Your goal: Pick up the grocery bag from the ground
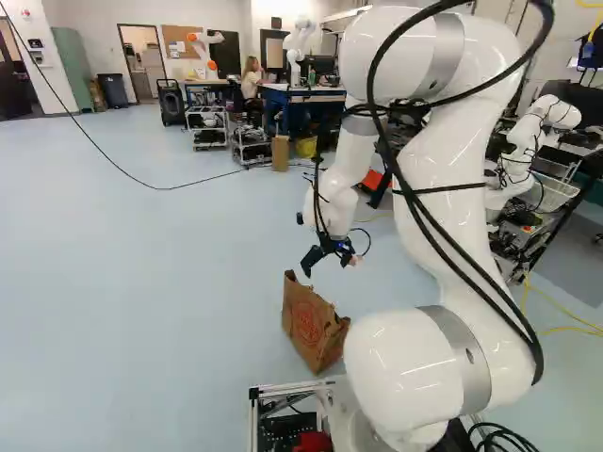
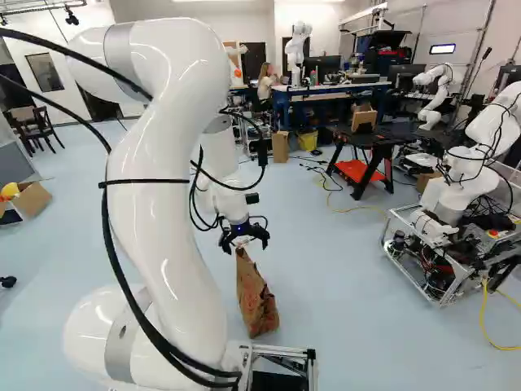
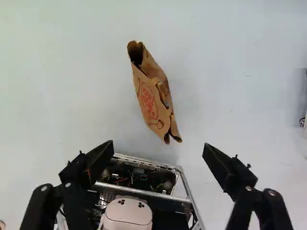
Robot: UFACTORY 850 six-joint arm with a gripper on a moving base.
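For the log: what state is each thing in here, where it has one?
Gripper: open, fingers wide apart, nothing gripped.
Arm: bent, reaching forward and down toward the bag.
Grocery bag: on the floor, creased, mouth partly open, not lifted.
Base frame: uncovered near the bag, parts inside exposed.
Cardboard box, left in the right base view: open.
Far doorway, left base view: open.
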